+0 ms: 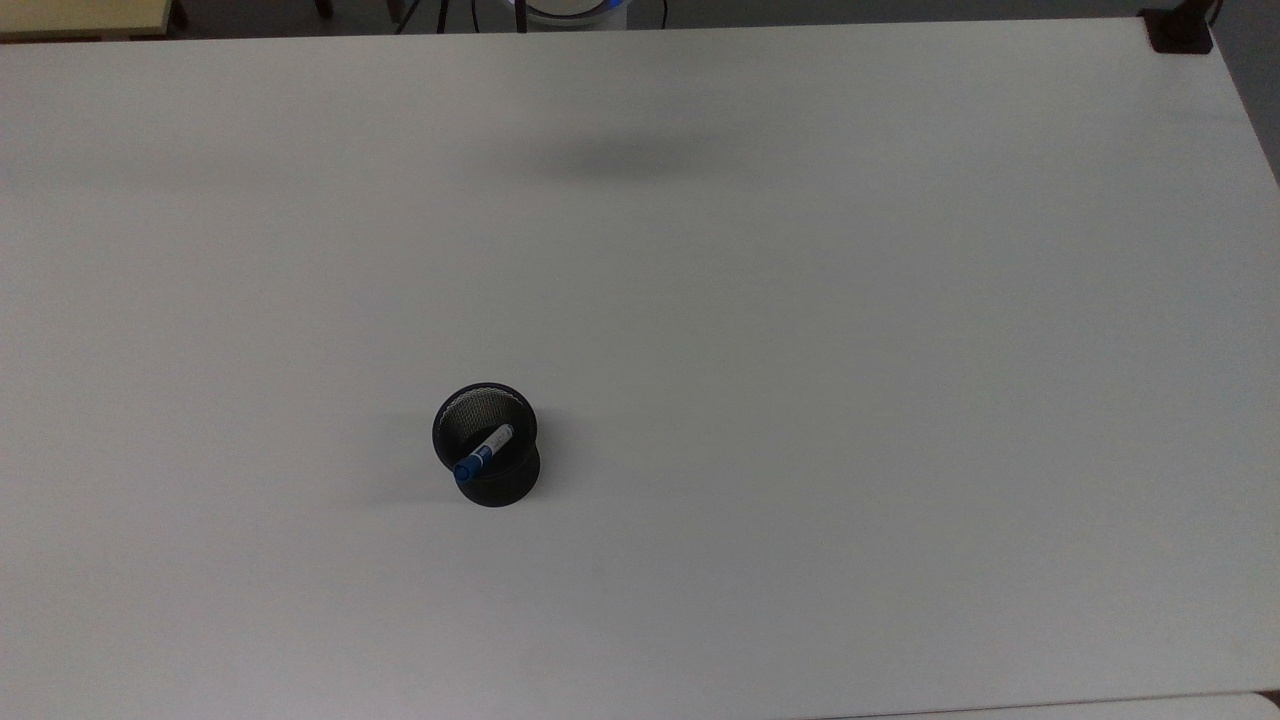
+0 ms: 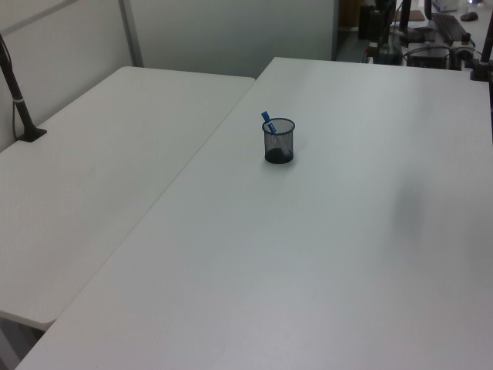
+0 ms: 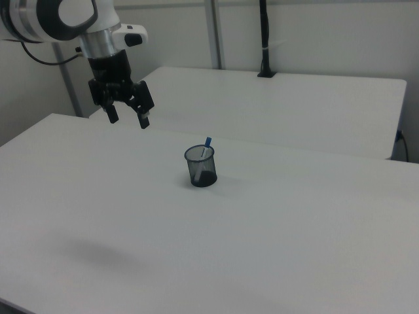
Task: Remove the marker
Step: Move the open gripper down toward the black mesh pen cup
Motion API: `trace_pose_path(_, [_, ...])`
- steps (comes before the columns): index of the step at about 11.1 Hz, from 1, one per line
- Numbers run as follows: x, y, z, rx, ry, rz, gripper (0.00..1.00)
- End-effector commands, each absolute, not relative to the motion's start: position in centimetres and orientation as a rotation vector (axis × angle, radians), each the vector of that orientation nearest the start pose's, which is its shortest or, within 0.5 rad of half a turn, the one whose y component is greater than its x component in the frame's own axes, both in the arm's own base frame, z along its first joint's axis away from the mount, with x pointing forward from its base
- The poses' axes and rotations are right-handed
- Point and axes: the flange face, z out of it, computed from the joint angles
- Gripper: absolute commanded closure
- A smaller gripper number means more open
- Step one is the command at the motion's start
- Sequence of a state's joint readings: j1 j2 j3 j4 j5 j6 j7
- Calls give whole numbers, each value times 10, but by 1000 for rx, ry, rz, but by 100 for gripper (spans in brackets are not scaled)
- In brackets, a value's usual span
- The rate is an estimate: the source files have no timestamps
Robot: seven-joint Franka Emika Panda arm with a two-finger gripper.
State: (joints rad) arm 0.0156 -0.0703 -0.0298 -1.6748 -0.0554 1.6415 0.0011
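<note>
The marker [image 1: 486, 452], white with a blue cap, leans inside a black mesh cup [image 1: 489, 478] on the white table; its blue cap rests on the cup's rim. The same marker [image 2: 267, 122] pokes out of the cup [image 2: 279, 148] in the left view. In the right view the marker [image 3: 206, 146] sticks up from the cup [image 3: 200, 171]. My gripper [image 3: 128, 118] hangs open high above the table, up and to the right view's left of the cup, holding nothing.
The white table [image 1: 800, 350] spreads wide around the cup. A second white table [image 2: 92, 177] adjoins it, with a black clamped pole [image 3: 264, 39] at its far edge. A dark clamp [image 1: 1180, 35] sits on the top view's upper right corner.
</note>
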Motion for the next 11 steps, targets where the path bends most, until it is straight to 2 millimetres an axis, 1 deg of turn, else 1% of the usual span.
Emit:
trace_pose_path(1, [533, -13, 620, -3166, 15, -43, 0])
trace_pose_path(5, [534, -13, 620, -3168, 15, -46, 0])
trace_pose_path(7, [537, -12, 618, -3166, 10, -60, 0])
trace_pose_path(9, [558, -10, 612, -3161, 11, -142, 0])
trace_pose_path(11, [580, -8, 606, -3117, 23, -251, 0])
